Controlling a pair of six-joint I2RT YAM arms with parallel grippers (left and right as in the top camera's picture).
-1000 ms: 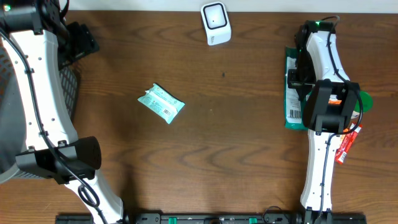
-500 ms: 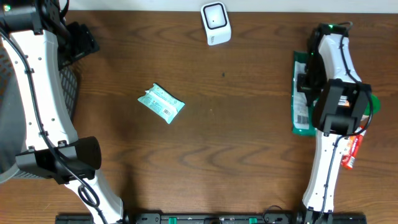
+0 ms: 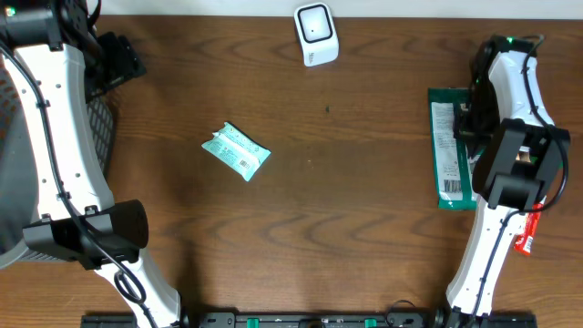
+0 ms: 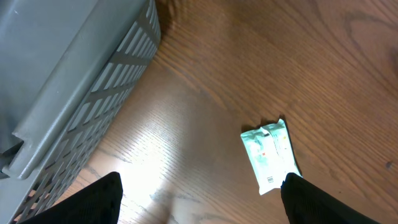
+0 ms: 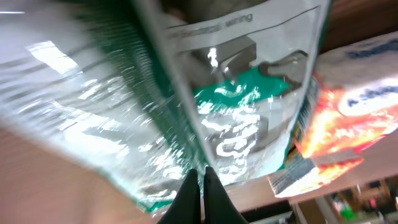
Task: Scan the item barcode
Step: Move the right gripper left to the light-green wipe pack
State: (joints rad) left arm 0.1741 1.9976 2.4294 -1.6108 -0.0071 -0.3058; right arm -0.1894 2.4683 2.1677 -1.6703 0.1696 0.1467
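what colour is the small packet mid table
The packet is mint green and white; clearest in the left wrist view.

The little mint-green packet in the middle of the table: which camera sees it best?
Left wrist: the packet looks largest there, with its printing visible. Overhead shows the packet whole but small; right wrist does not show it.

The right arm (image 3: 519, 82) hides the right part of the green packet (image 3: 448, 150) and the top of a red packet (image 3: 526, 240). The right wrist view is blurred. The grey basket (image 3: 98, 137) is cut off at left.
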